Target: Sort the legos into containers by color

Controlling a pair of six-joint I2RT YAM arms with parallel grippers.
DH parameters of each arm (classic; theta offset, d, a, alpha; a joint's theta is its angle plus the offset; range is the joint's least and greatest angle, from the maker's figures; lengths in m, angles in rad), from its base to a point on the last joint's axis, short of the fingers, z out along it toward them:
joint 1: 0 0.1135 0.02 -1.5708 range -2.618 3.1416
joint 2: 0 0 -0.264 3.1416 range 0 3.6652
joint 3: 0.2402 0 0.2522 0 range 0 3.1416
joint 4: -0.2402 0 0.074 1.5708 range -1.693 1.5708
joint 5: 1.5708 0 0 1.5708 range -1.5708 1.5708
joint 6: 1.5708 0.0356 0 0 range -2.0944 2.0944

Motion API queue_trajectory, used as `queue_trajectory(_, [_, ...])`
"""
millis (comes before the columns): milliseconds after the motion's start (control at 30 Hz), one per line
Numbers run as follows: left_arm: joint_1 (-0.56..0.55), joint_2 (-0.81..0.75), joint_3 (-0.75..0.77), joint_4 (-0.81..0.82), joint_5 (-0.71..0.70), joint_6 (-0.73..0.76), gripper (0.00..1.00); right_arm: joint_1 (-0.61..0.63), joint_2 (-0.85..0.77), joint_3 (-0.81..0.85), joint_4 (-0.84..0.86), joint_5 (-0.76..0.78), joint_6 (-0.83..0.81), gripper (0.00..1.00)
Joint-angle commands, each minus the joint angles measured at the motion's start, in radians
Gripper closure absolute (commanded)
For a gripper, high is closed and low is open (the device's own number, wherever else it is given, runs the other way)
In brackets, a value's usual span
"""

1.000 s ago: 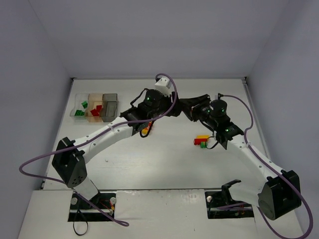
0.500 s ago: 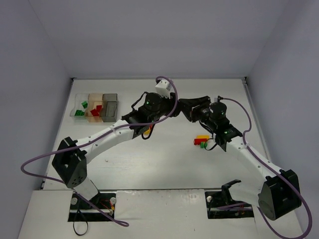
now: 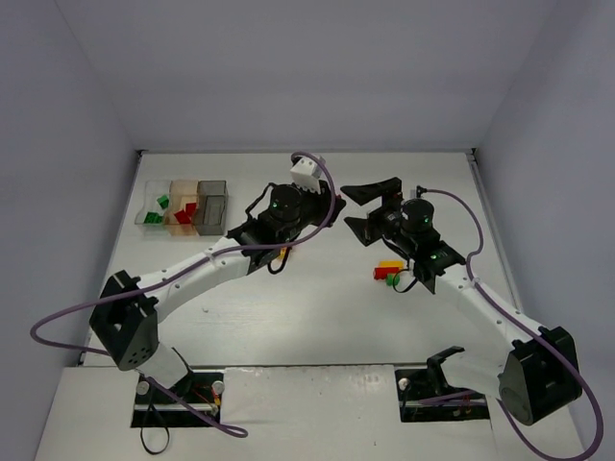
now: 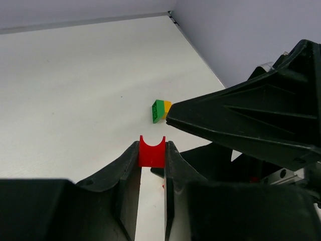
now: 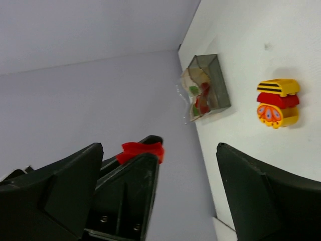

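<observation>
Right fingers (image 4: 251, 115) crowd left fingers (image 4: 128, 170) pinching red lego (image 4: 151, 152); green-yellow lego (image 4: 160, 111) beyond

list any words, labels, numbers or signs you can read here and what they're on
None: no view shows readable words, numbers or brand marks. The brick clump carries only black stripes and an orange printed pattern, no letters. The containers and the red lego bear no visible label.

High fixed overview from behind; close, low wrist views, the same red lego (image 4: 151, 153) in both.
</observation>
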Motion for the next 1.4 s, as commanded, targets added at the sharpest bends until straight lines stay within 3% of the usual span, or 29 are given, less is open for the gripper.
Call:
queue_trajectory(0, [0.028, -0.092, -0.001, 0.051, -0.031, 0.011, 1.00, -0.002, -0.023, 0.051, -0.007, 0.050, -0.097, 0.00])
queue_trajectory(200, [0.155, -0.154, -0.041, -0.141, -0.025, -0.018, 1.00, -0.124, -0.005, 0.071, -0.102, 0.052, -0.264, 0.00])
queue_trajectory(333, [0.325, -0.180, -0.035, -0.326, -0.010, -0.032, 1.00, -0.203, 0.015, 0.134, -0.211, 0.055, -0.456, 0.00])
queue_trajectory(433, [0.474, -0.143, 0.042, -0.571, -0.010, -0.012, 1.00, -0.215, 0.066, 0.216, -0.376, 0.092, -0.725, 0.00])
queue_trajectory(567, [0.673, -0.064, 0.132, -0.683, -0.019, 0.049, 1.00, -0.224, 0.078, 0.237, -0.458, 0.098, -0.865, 0.00])
queue_trajectory(700, [0.799, 0.074, 0.288, -0.785, 0.021, 0.094, 1.00, -0.223, 0.055, 0.200, -0.480, 0.084, -0.936, 0.00])
queue_trajectory(1000, [0.895, 0.381, 0.559, -0.857, -0.001, 0.186, 1.00, -0.226, 0.007, 0.149, -0.523, 0.050, -1.048, 0.00])
queue_trajectory(1100, [0.895, 0.469, 0.655, -0.894, -0.025, 0.200, 0.95, -0.226, -0.005, 0.135, -0.533, 0.044, -1.077, 0.00])
queue_trajectory(1367, [0.898, 0.547, 0.741, -0.905, -0.054, 0.223, 0.62, -0.226, -0.014, 0.129, -0.559, 0.090, -1.150, 0.00])
